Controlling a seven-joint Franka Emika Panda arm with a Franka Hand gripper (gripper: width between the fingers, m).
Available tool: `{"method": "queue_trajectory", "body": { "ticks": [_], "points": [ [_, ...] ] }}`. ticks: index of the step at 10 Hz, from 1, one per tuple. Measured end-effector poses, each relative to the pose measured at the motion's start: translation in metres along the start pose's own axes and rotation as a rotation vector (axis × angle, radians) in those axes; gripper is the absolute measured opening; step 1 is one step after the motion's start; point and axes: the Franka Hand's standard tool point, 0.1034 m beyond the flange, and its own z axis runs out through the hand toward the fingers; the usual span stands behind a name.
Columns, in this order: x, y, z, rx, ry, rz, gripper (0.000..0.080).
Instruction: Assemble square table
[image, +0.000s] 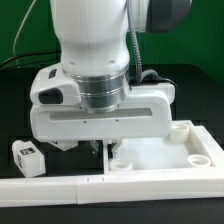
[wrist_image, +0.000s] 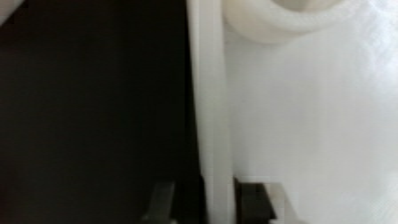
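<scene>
The white square tabletop (image: 165, 155) lies at the exterior view's right, raised rim up, with round corner holes (image: 180, 128). My gripper (image: 106, 150) reaches straight down onto its left rim. In the wrist view the rim (wrist_image: 210, 100) runs as a white strip between my two dark fingertips (wrist_image: 169, 202), one on each side, pressed against it. A corner hole (wrist_image: 294, 15) shows on the tray side. One stubby white leg (image: 28, 156) with a black-and-white tag lies on the black table at the exterior view's left. The other legs are hidden.
A long white rail (image: 60, 188) runs along the front edge, just in front of the tabletop and leg. The arm's wide white body (image: 95, 95) blocks the middle of the scene. A cable (image: 150, 72) hangs behind it.
</scene>
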Motion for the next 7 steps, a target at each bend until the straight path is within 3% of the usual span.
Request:
{"method": "queue_trajectory", "body": {
  "ticks": [3,4,5,6,7],
  "points": [
    [0.0,0.001,0.001,0.001,-0.005,-0.009,0.008],
    [0.0,0.001,0.0,0.001,-0.004,-0.011,0.0255],
    [-0.007,0.001,-0.005,0.002,-0.002,-0.059,0.0255],
    [-0.021,0.002,-0.015,0.005,-0.003,-0.1,0.0439],
    [-0.034,0.002,-0.028,0.008,0.001,-0.154,0.0567]
  ]
}}
